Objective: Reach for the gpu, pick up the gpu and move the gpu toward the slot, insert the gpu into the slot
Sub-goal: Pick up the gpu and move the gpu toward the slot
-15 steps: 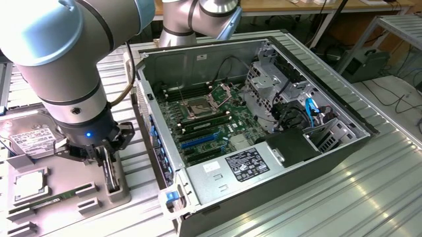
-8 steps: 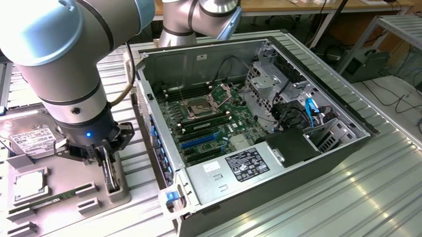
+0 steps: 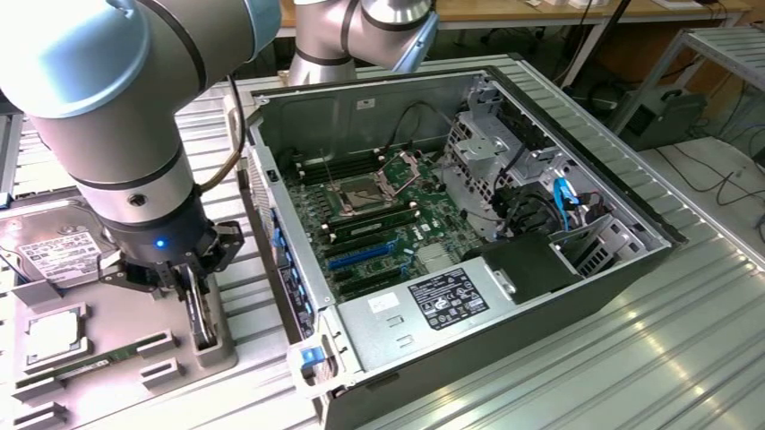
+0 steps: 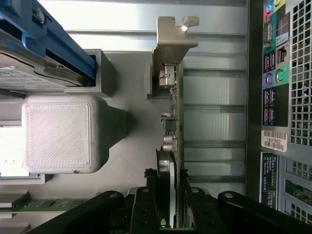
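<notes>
So we've got the fingers (image 4: 144, 207) clamped on either side of the gpu (image 4: 176, 97), down near the end away from its metal bracket (image 4: 173, 44). The card is standing on edge in the grey holder tray (image 3: 132, 322), just outside the open PC case (image 3: 358, 116), on the exterior view's left. The blue slot (image 3: 361, 255) on the green motherboard (image 3: 395, 224) has nothing in it, and it's well apart from the card. The hard drive (image 3: 54, 251) sits further along the same tray, and everything's on the ribbed metal desk (image 3: 669, 340).
</notes>
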Robot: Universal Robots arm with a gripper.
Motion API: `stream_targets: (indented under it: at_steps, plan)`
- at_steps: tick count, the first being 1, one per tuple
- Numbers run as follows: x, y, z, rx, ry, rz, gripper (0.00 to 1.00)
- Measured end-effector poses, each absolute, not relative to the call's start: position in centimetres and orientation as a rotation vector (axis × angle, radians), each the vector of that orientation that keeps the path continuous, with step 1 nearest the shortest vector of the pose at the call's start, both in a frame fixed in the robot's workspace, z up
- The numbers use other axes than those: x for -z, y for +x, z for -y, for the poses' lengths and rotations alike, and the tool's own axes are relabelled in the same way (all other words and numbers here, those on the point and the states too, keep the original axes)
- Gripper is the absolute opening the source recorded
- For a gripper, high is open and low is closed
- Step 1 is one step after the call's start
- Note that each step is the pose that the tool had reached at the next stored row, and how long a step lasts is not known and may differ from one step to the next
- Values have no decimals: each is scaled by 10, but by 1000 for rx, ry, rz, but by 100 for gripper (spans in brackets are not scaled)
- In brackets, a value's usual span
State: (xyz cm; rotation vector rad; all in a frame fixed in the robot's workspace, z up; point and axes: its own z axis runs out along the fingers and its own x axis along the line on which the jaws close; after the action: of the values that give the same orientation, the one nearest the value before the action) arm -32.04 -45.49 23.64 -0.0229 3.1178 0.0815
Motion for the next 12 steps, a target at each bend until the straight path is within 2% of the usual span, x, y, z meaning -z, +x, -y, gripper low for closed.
stream_targets:
  at_steps: [12]
  plan:
    - [-291,-320,455,-81,-23,-3118,27]
